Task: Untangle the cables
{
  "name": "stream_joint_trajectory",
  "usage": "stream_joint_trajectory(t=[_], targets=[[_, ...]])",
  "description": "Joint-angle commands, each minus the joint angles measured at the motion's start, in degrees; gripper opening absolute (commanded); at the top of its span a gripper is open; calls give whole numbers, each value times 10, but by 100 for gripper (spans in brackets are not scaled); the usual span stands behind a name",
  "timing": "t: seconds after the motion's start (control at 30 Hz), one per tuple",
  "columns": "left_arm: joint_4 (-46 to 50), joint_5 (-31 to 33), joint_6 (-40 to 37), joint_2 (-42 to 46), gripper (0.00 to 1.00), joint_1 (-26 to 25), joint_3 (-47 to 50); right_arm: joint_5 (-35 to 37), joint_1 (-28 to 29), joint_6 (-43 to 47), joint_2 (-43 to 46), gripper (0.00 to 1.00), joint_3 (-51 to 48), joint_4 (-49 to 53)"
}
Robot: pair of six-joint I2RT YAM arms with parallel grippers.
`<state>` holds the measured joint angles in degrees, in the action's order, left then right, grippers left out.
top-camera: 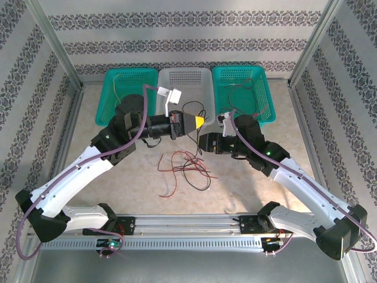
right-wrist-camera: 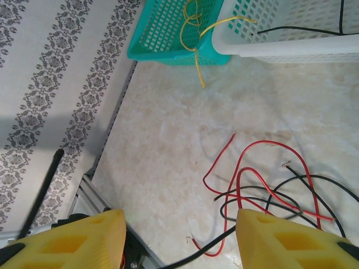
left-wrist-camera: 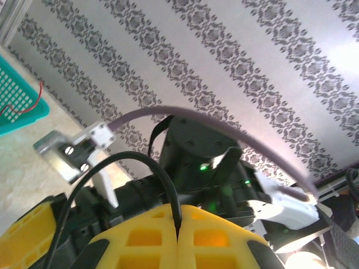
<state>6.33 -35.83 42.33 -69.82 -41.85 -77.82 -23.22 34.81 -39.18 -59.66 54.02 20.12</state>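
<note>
Left wrist: left gripper point(left-wrist-camera: 178, 238) is clamping one black cable point(left-wrist-camera: 173, 196); right wrist: right gripper point(right-wrist-camera: 179, 224) is hovering spread, empty, above limp, featherlight cables point(right-wrist-camera: 269, 193), probably best pinched near loose ends.

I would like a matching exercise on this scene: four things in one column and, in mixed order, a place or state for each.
Column A
1. thin yellow wire
2. tangle of thin red and black wires
3. left gripper
4. right gripper

Column B
a. jaws open
b. lying on the beige tabletop
c. partly in a teal plastic basket
d. jaws shut on a thin black wire

Pairs: 1-c, 2-b, 3-d, 4-a
</note>
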Motion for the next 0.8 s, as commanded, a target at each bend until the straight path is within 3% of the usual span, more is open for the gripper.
stream_joint_trajectory(t=[0.0, 0.57, 0.77], targets=[[-43, -11, 6, 12, 0, 14, -31, -13, 12, -8, -7, 55, -1, -18], [14, -18, -43, 16, 0, 19, -132, -83, 65, -21, -127, 47, -12, -54], [25, -7, -58, 28, 0, 33, -140, -53, 69, -24, -159, 31, -32, -60]])
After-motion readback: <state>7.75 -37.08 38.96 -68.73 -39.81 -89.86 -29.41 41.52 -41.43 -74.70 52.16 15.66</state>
